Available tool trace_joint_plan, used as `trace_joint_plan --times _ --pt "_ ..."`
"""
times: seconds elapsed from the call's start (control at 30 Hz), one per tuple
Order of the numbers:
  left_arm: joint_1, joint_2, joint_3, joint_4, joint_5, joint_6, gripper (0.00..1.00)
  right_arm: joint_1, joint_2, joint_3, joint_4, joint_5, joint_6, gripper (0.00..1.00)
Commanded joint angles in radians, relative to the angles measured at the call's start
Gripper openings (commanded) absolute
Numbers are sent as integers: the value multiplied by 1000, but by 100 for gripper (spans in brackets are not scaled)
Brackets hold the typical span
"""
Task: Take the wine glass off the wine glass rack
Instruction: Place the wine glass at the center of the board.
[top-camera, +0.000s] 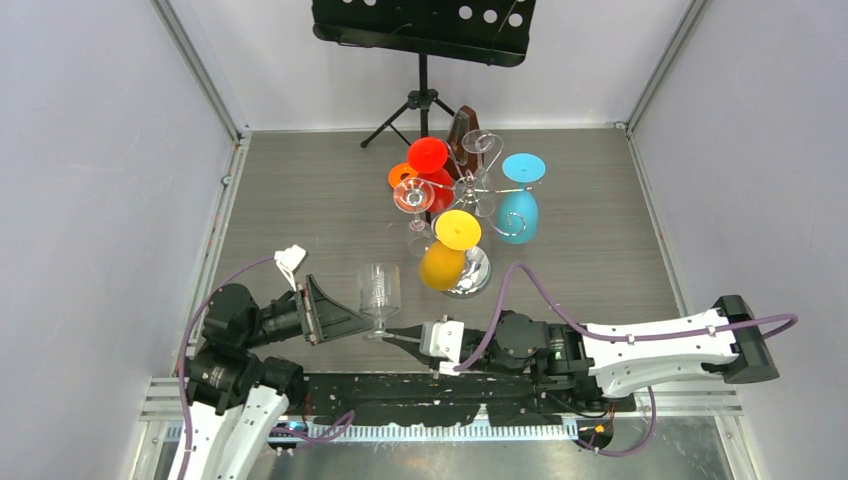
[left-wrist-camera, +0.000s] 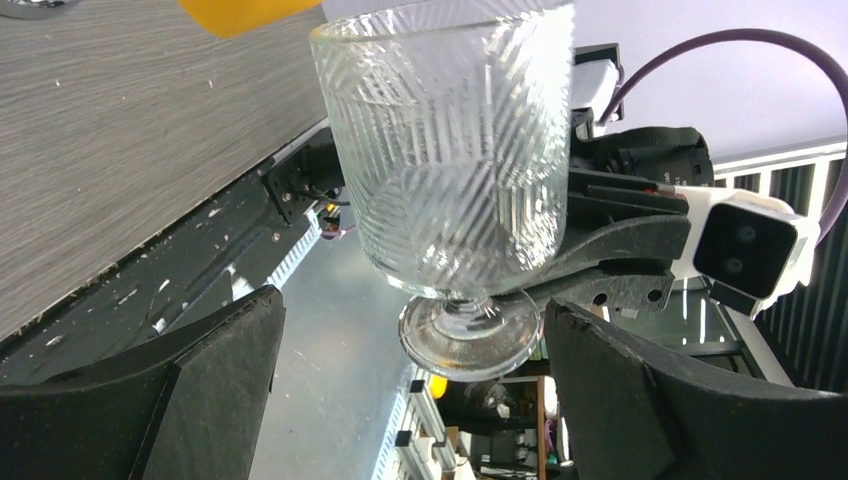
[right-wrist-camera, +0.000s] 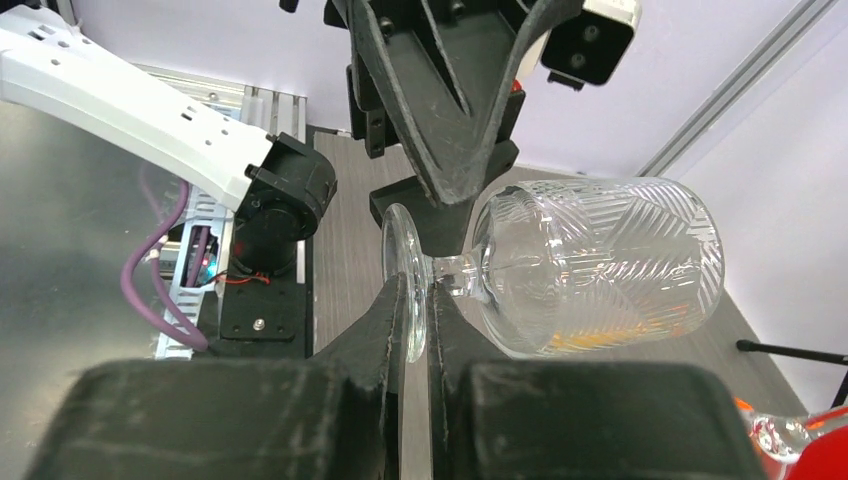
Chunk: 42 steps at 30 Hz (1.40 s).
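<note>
A clear ribbed wine glass (top-camera: 380, 288) is held sideways in the air off the rack, near the table's front edge. My right gripper (top-camera: 398, 334) is shut on its foot; in the right wrist view the round foot is pinched between the right gripper's (right-wrist-camera: 420, 290) two pads and the bowl (right-wrist-camera: 600, 265) points away. My left gripper (top-camera: 352, 320) is open beside the glass (left-wrist-camera: 468, 335), not touching it. The chrome wine glass rack (top-camera: 473, 187) stands behind, with red, blue, yellow-orange and clear glasses hanging from its arms.
A black music stand (top-camera: 425, 30) on a tripod stands at the back wall. A brown object (top-camera: 462, 125) sits behind the rack. Grey walls close in both sides. The rack's mirror base (top-camera: 470, 272) lies just beyond the held glass.
</note>
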Motion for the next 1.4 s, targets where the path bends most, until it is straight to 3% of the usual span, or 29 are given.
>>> trace_joint_plan --times 0.0,0.33,0.6,1.13,1.23,1.27,1.37 --pt "-1 -1 -29 140 35 -68 97 21 15 2 243 43 -81 6" --pt "-1 1 -44 211 39 -119 88 55 64 -32 403 86 -147 6" --pt "-1 -4 -71 272 45 -160 73 70 118 -10 447 122 -187 6" --pt "-1 -14 -97 346 53 -205 27 77 165 -17 530 168 -230 6" --pt "-1 -15 -101 356 55 -209 3 77 166 -19 534 164 -230 6" --pt "-1 -14 -103 357 55 -210 0 77 167 -18 535 165 -230 6" --pt "-1 -19 -106 390 62 -220 0 77 171 -19 534 167 -227 6"
